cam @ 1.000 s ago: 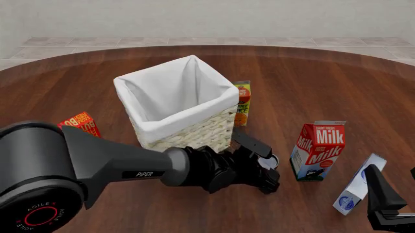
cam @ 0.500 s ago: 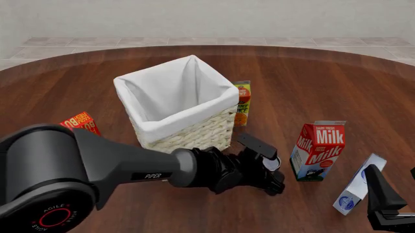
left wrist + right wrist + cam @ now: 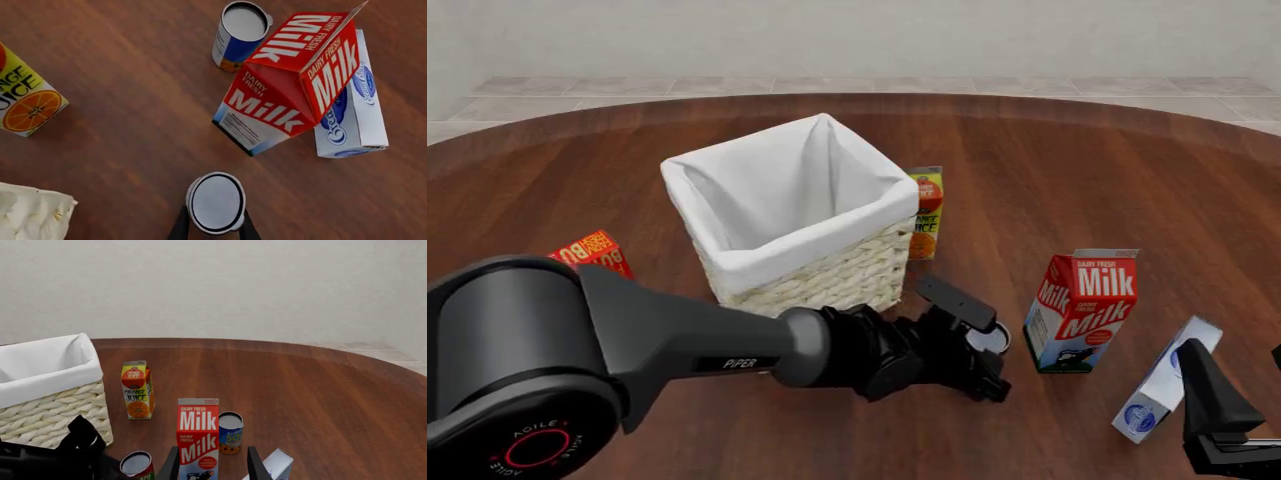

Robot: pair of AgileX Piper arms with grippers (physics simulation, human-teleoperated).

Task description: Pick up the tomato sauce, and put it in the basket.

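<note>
- A simulated tabletop scene rather than a lived-in room: surfaces are smooth computer renders with flat lighting.
- A round, dark wood table (image 3: pixel 1121 170) fills the front view; past its far edge at 12 o'clock lies a pale tiled floor (image 3: pixel 868 86) meeting a plain off-white wall (image 3: pixel 220 285).
- Groceries give it a pantry or kitchen flavour: a milk carton (image 3: pixel 1084 310) at 4 o'clock, an orange juice carton (image 3: pixel 925 213) near centre.
- No furniture or fittings show around the table.
</note>
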